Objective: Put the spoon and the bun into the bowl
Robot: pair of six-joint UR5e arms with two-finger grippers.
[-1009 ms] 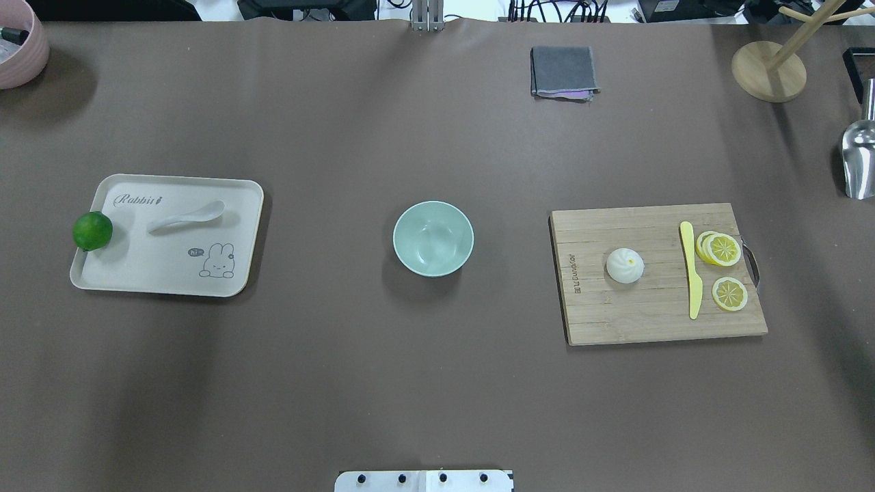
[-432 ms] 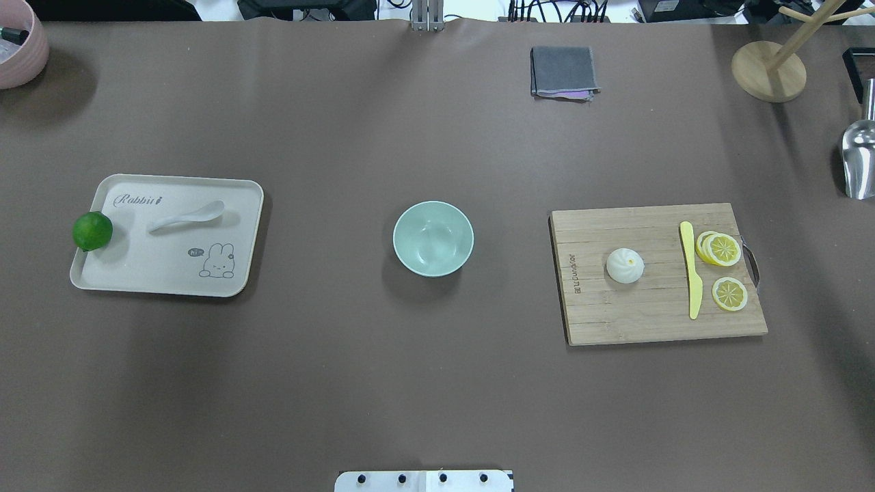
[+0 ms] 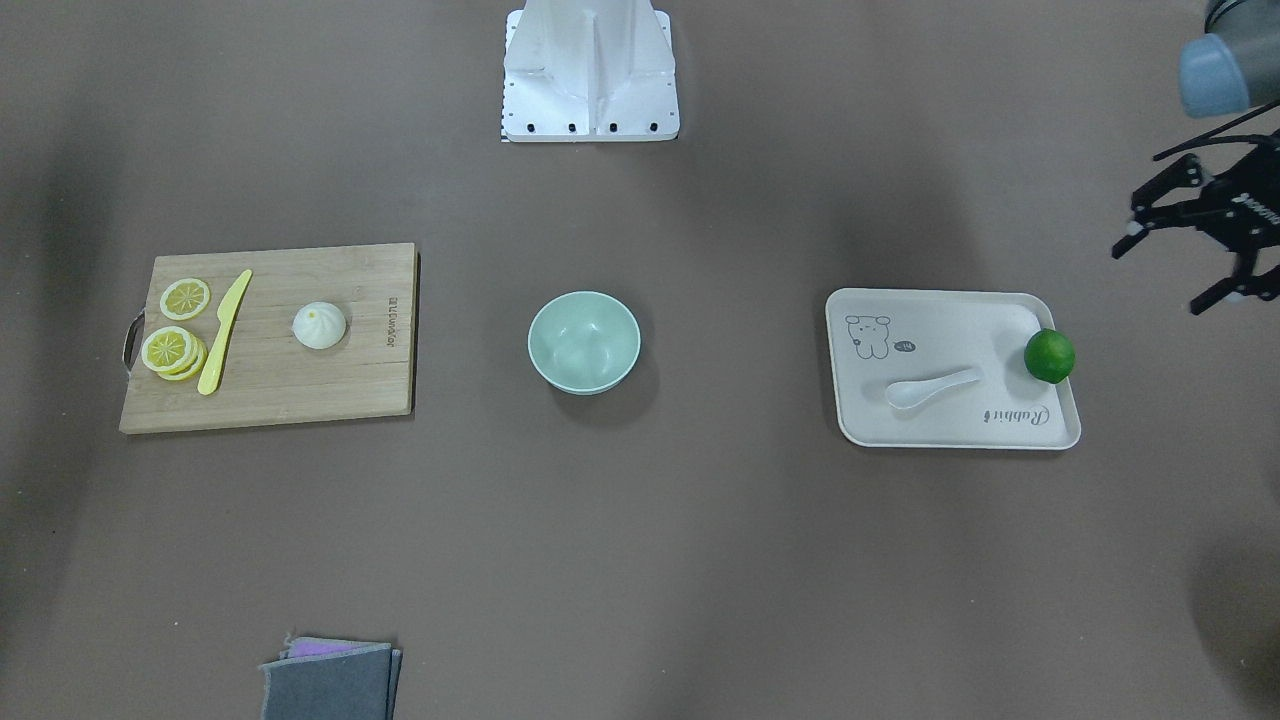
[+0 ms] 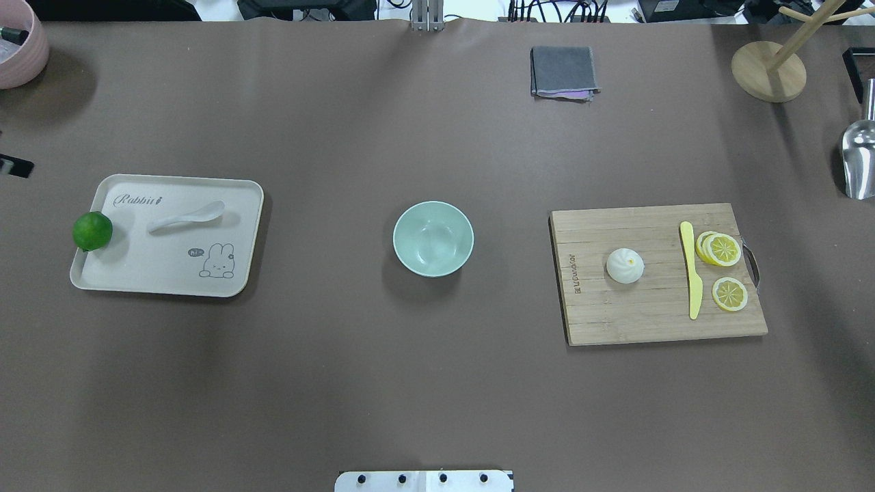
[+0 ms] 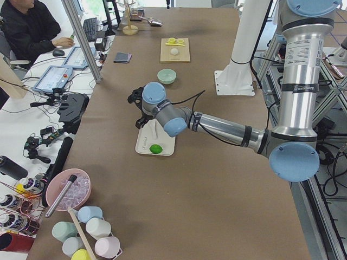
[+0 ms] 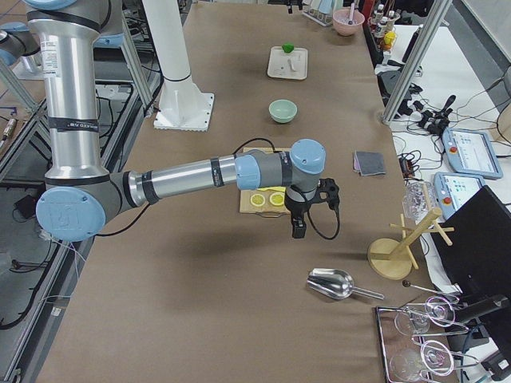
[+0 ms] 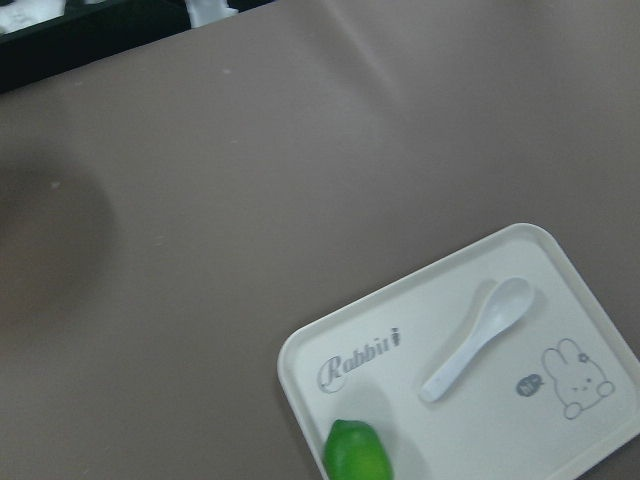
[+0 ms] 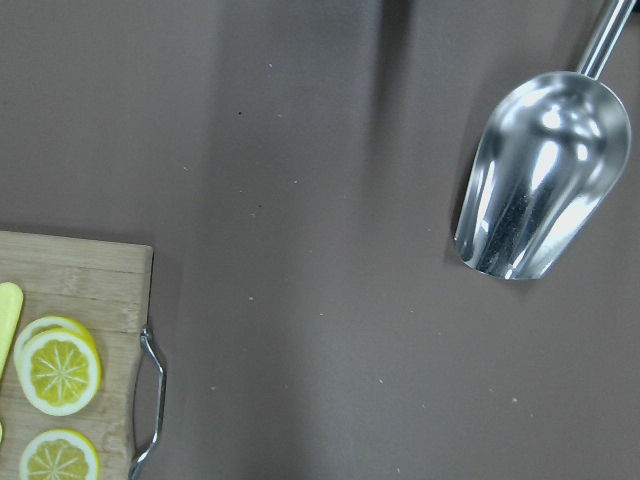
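Note:
The white spoon (image 4: pixel 186 216) lies on the cream tray (image 4: pixel 171 273) at the left, also in the left wrist view (image 7: pixel 478 337). The white bun (image 4: pixel 625 265) sits on the wooden cutting board (image 4: pixel 636 314) at the right. The mint-green bowl (image 4: pixel 433 239) stands empty at the centre. My left gripper (image 3: pixel 1160 278) hovers open and empty beyond the tray's outer end, near the lime (image 3: pixel 1049 355). My right gripper (image 6: pixel 299 223) hangs over bare table past the board's handle end. It shows only in the exterior right view, and it is open.
A yellow knife (image 4: pixel 692 270) and lemon slices (image 4: pixel 721 249) lie on the board. A metal scoop (image 4: pixel 858 160), a wooden stand (image 4: pixel 768 71), a grey cloth (image 4: pixel 562 71) and a pink bowl (image 4: pixel 20 41) sit along the table's edges.
A black part of my left gripper has come into the overhead view at its left edge. The spoon, bun and bowl have not moved.

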